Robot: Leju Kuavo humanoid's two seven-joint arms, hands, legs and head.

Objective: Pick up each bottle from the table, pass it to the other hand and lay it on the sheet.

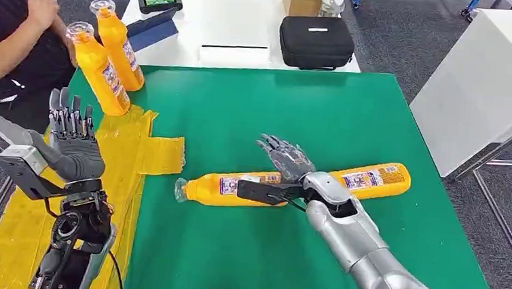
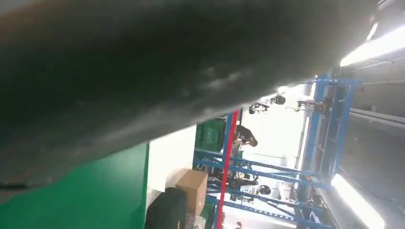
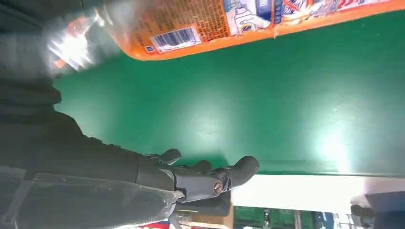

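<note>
Green matting covers the table point(image 1: 350, 117) in the head view, with a yellow sheet point(image 1: 127, 152) along its left side. We note two orange bottles lying on the green: the near bottle point(image 1: 220, 185) with its clear cap pointing toward the sheet, and the far bottle point(image 1: 377, 178) just behind our right wrist. Our right hand point(image 1: 286, 159) sits above the near bottle, fingers spread, holding nothing. Two standing bottles point(image 1: 106, 56) rest at the sheet's far end, beside a person point(image 1: 9, 32). Our left hand point(image 1: 71, 140) is raised over the sheet, fingers straight up and apart, empty. A black case point(image 1: 316, 41) lies on the white table beyond.

From the left wrist, we see a dark blurred cover point(image 2: 143, 62), green surface and blue racking point(image 2: 329, 133).

From the right wrist, we record the hand's fingers point(image 3: 215, 179) extended over the green with nothing between them, and an orange bottle close by.
</note>
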